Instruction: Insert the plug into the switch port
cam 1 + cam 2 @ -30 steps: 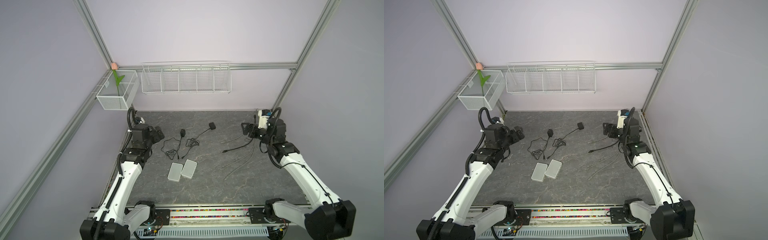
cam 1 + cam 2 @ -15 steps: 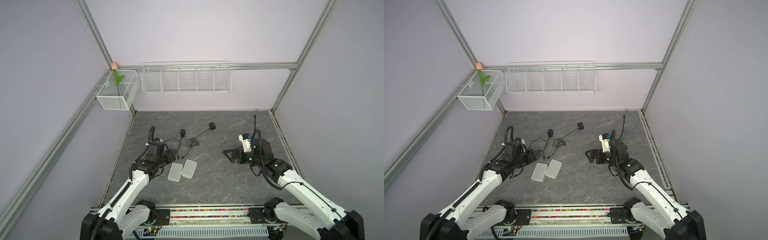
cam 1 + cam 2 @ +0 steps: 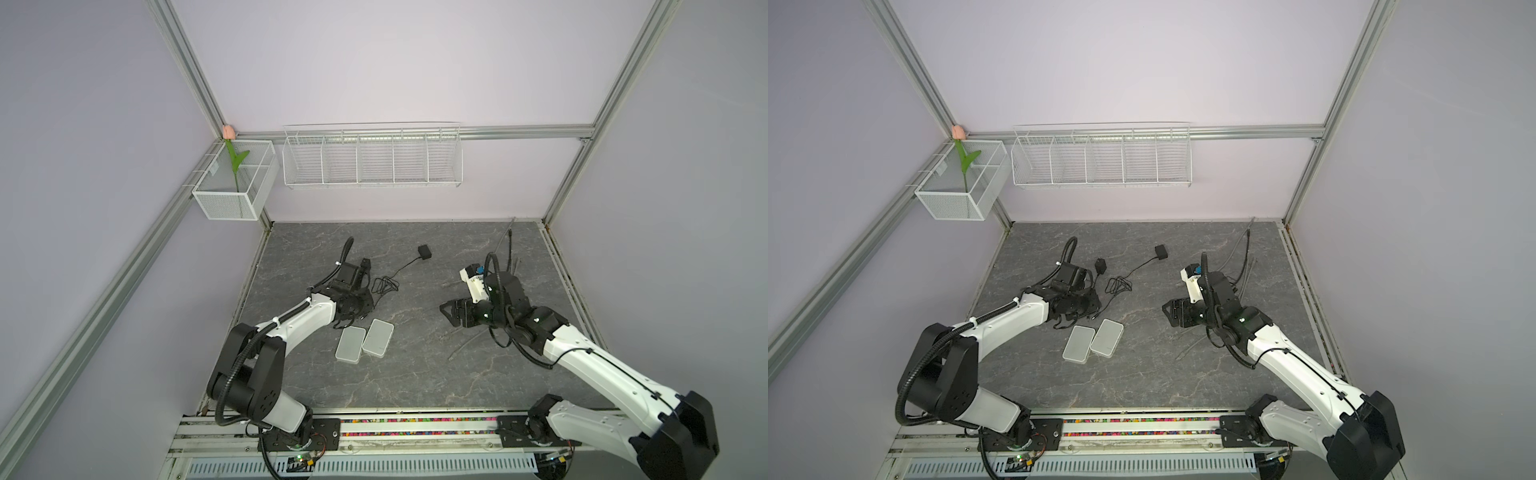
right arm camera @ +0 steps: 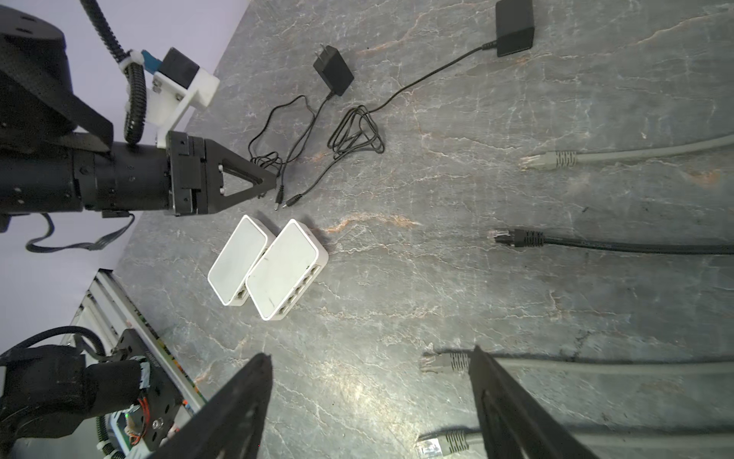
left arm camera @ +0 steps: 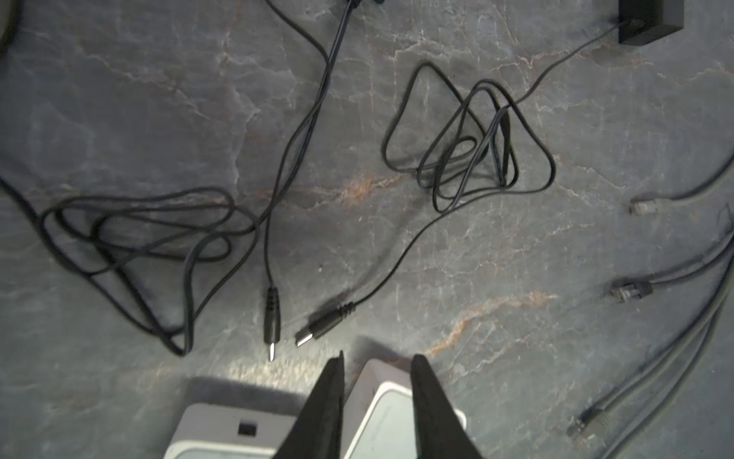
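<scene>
Two white switches [image 4: 238, 270] [image 4: 284, 270] lie side by side on the grey table, also in both top views [image 3: 350, 350] [image 3: 1106, 336]. Just beyond them lie two black barrel plugs [image 5: 272, 318] [image 5: 323, 324] on thin tangled cables. My left gripper [image 5: 377, 359] hovers by the far corner of one switch [image 5: 381, 417], its jaws a narrow gap apart with nothing between them; its tip [image 4: 270, 183] is close to those plugs. My right gripper [image 4: 371, 353] stands wide open and empty above bare table, with a grey network plug [image 4: 445, 361] beside one finger.
More network plugs lie right of the switches: grey [image 4: 548, 161], black [image 4: 516, 238], grey [image 4: 441, 441]. Two black power adapters [image 4: 333, 75] [image 4: 514, 28] sit farther back. Wire baskets [image 3: 372, 158] [image 3: 235, 187] hang on the back wall. A rail [image 3: 374, 432] runs along the front edge.
Both arms have swung down and forward from the back of the table. The left jaws have narrowed from wide open. The right jaws have narrowed slightly.
</scene>
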Controlling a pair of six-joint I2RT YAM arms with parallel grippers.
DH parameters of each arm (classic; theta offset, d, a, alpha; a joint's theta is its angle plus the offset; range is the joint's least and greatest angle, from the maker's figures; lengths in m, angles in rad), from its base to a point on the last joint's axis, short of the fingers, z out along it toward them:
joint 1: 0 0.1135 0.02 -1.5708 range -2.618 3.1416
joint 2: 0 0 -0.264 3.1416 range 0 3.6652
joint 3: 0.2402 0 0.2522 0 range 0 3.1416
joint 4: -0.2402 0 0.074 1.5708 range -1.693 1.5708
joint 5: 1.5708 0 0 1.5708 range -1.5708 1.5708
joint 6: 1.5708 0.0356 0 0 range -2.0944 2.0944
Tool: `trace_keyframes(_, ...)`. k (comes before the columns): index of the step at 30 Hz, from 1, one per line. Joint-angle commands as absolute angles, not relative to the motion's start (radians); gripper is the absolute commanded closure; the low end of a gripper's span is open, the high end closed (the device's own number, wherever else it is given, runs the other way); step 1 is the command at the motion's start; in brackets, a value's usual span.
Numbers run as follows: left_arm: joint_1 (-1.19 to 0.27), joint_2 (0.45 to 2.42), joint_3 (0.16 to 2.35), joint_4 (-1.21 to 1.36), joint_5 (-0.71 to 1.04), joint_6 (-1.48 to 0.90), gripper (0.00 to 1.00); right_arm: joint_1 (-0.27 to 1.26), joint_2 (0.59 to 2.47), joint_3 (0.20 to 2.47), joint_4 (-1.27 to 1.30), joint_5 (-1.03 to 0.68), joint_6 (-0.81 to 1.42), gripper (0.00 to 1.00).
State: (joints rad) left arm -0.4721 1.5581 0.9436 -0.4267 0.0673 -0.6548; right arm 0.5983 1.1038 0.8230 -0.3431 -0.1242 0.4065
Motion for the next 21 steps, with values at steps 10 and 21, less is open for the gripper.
trace_keyframes(10, -0.448, 1.705, 1.043, -0.518, -0.027, -0.673, 0.78, 0.606, 1.162, 0.856, -0.371, -0.036, 0.387, 0.19)
trace_keyframes(21, -0.417, 1.710, 1.019, -0.526, -0.089, -0.715, 0.75, 0.606, 1.235, 0.905, -0.376, 0.001, 0.409, 0.15)
